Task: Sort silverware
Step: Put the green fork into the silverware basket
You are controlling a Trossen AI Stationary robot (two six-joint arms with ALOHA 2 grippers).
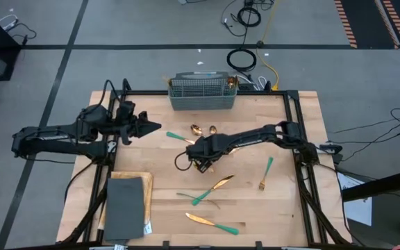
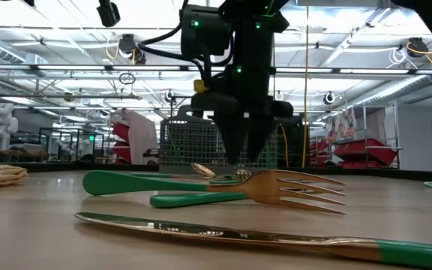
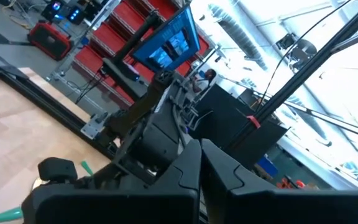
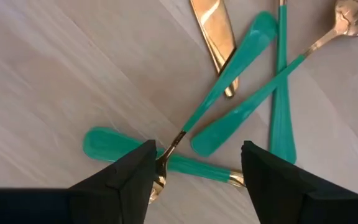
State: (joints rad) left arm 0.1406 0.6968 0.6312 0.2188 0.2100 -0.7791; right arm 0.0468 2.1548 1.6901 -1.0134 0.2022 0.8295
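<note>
1. Table front: one knife (image 1: 211,222) lies alone near the front edge, with bare wood around it.
2. Front-left corner: a dark slab (image 1: 124,205) rests on a wooden board (image 1: 146,182).
3. Behind the knife, a crossed fork and knife (image 1: 210,190) lie together; a single fork (image 1: 266,172) lies apart toward the right rail.
4. Table centre: the right gripper (image 4: 194,177) points down over a cluster of teal handles (image 4: 241,115), fingers half open, gripping nothing. The cluster crowds the space under it.
5. Two spoons (image 1: 203,129) lie just behind.
6. Left side: the left gripper (image 1: 153,127) hovers with fingers closed and empty.
7. Back edge: a wire basket (image 1: 201,92) stands centred.
</note>
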